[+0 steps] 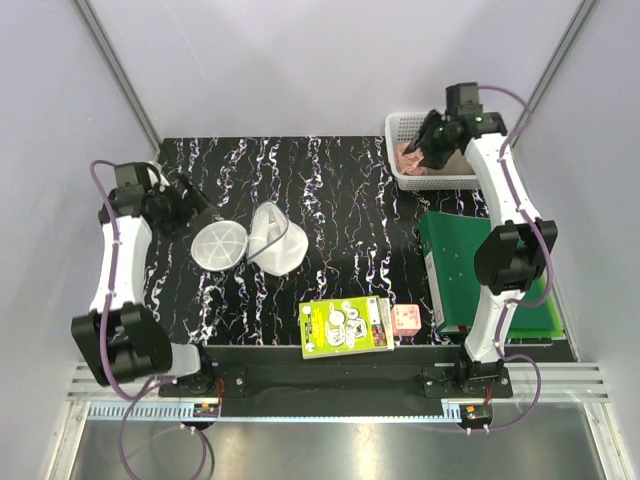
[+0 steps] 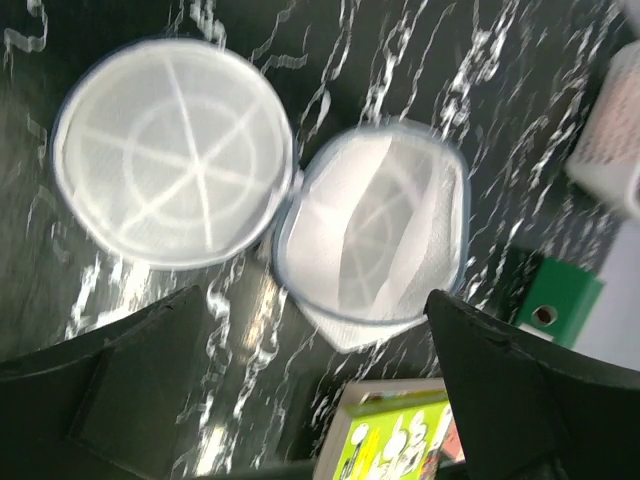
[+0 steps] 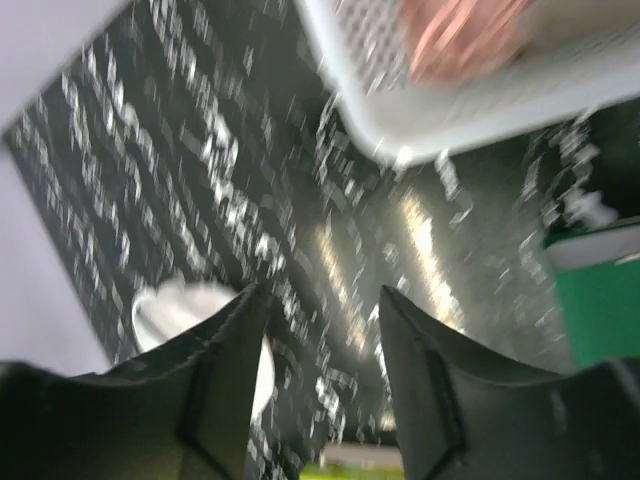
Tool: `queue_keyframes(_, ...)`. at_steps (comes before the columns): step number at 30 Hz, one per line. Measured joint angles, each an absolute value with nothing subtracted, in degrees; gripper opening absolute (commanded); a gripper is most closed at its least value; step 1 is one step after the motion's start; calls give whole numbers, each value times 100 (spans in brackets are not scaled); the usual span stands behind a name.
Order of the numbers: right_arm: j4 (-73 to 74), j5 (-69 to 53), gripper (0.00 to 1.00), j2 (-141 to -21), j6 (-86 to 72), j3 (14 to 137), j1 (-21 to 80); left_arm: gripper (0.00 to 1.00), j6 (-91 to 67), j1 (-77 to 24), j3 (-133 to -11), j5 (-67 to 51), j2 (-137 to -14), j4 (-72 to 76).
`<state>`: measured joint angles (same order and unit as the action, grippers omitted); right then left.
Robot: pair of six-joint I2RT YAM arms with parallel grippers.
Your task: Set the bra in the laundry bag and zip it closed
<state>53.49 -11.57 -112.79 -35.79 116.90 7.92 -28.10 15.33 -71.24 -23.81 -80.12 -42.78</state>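
The white mesh laundry bag (image 1: 276, 238) lies unzipped on the black marbled table, its round lid (image 1: 218, 243) flipped out flat to the left. In the left wrist view the lid (image 2: 170, 150) and the hollow body (image 2: 375, 230) both show, and the body is empty. My left gripper (image 1: 198, 210) hovers just left of the lid, open and empty (image 2: 315, 300). My right gripper (image 1: 420, 150) is open and empty over the white lattice basket (image 1: 400, 125) at the back right (image 3: 322, 292). A tan patch that may be the bra (image 1: 458, 160) lies in the basket beside a pink garment (image 1: 408, 158).
A green binder (image 1: 480, 270) lies on the right side. A lime-green book (image 1: 346, 326) and a small pink box (image 1: 405, 320) lie at the front edge. In the right wrist view the basket (image 3: 470, 100) holds the pink garment (image 3: 455, 35).
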Motion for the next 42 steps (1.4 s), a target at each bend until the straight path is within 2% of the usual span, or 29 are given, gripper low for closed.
queue_keyframes(4,5382,-504,69,-11537,-3566,12276,451,96,-2650,1232,-6674,-1975,-7251,-4646)
queue_keyframes(7,5424,-172,70,-11883,-3520,12803,200,87,-2449,1087,-6654,-1844,-7105,-4801)
queue_keyframes(16,5507,355,51,-13255,-3459,14352,-751,72,-1785,-244,-6678,-1898,-7314,-4783)
queue_keyframes(21,5540,384,50,-13537,-3446,14571,-1015,68,-1608,-434,-6818,-2200,-7762,-4650)
queue_keyframes(27,5522,342,62,-13684,-3511,14571,-987,68,-1481,-434,-7323,-2436,-8423,-4528)
queue_keyframes(35,5465,187,72,-13955,-4235,14540,-1068,66,-1476,-436,-7559,-2655,-8746,-4464)
queue_keyframes(36,5430,137,81,-13961,-4412,14455,-1103,66,-1476,-436,-7581,-2663,-8781,-4469)
queue_keyframes(37,5428,102,84,-13961,-4560,14394,-1138,66,-1479,-443,-7607,-2668,-8807,-4469)
queue_keyframes(42,5264,-246,90,-13965,-5520,13917,-1396,65,-1479,-475,-7693,-2668,-8838,-4466)
